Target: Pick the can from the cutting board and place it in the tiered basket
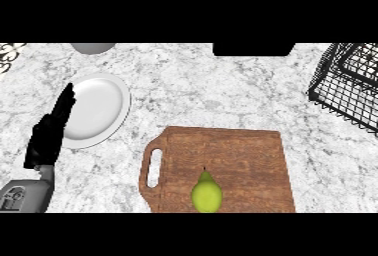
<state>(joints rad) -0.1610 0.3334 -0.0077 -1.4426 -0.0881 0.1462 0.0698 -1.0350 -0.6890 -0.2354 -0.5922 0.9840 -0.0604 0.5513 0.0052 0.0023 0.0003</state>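
The left hand (52,131) stands at the left edge, fingers straight and pointing up, holding nothing, overlapping the white plate (100,107); a green pear (207,194) lies on the cutting board (236,160); the wire basket (347,82) sits far right; no can shows.
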